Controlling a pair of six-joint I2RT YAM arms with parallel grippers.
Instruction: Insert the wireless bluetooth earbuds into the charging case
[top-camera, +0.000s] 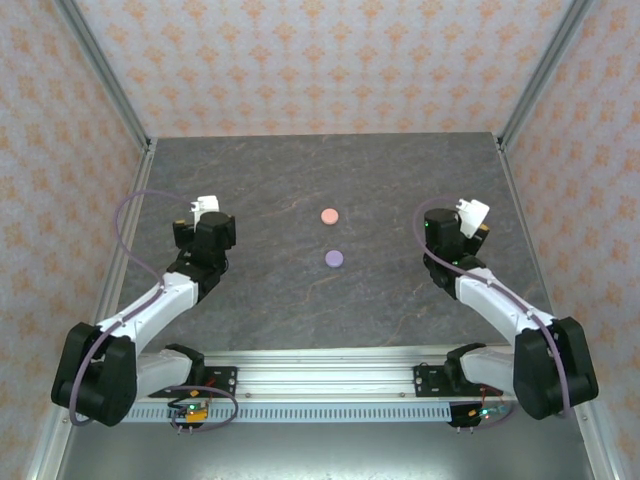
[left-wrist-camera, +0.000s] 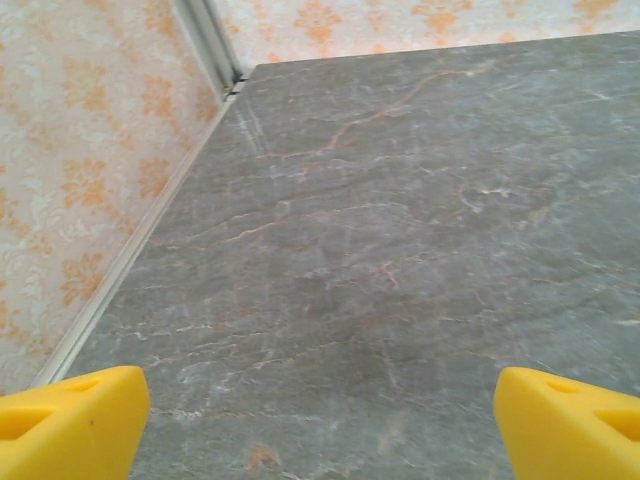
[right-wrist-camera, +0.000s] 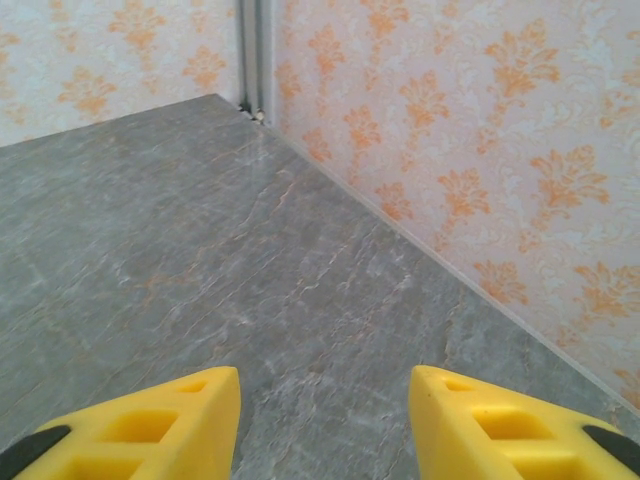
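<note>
Charging case likely pink disc or lavender disc just nearer arms, mid-worktop. Left fingers spread wide, right fingers part open, both empty, well either side of pink disc. Insertion apparently not begun.

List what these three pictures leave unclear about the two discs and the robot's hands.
1. Pink disc and lavender disc, top view: too small to tell whether they are open or shut, or whether earbuds sit in them.
2. Left hand, left wrist view: fingers cut off by the bottom edge.
3. Right hand, right wrist view: fingers likewise cut off at the bottom edge.
</note>
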